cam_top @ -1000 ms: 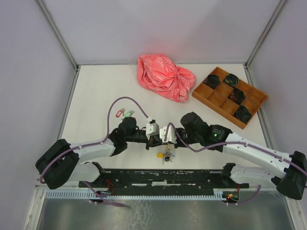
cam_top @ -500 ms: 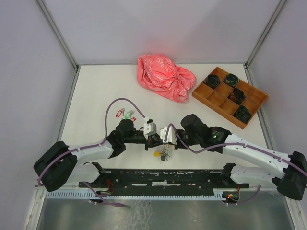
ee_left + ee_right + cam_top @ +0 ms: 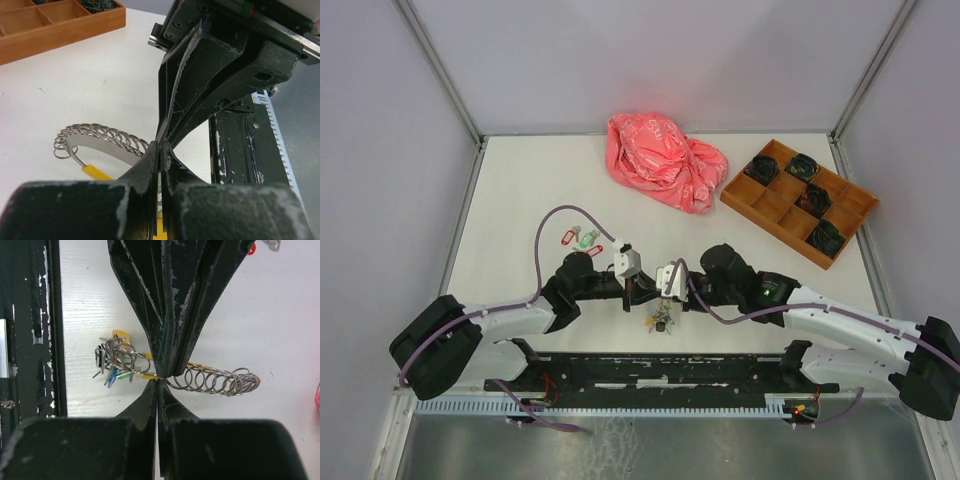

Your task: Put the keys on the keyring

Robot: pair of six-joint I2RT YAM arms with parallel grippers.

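While left gripper (image 3: 160, 159) & right gripper (image 3: 157, 385) clamp thin silver metal keyring (image 3: 107, 150), white tabletop (image 3: 520, 190) beneath keyring lies btwn 3 grey walls (image 3: 650, 60).

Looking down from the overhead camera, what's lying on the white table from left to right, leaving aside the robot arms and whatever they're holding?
loose keys with red and green tags → crumpled pink plastic bag → wooden tray with compartments

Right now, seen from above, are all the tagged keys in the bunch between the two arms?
No: red- and green-tagged keys lie loose on the table, well apart from that bunch.
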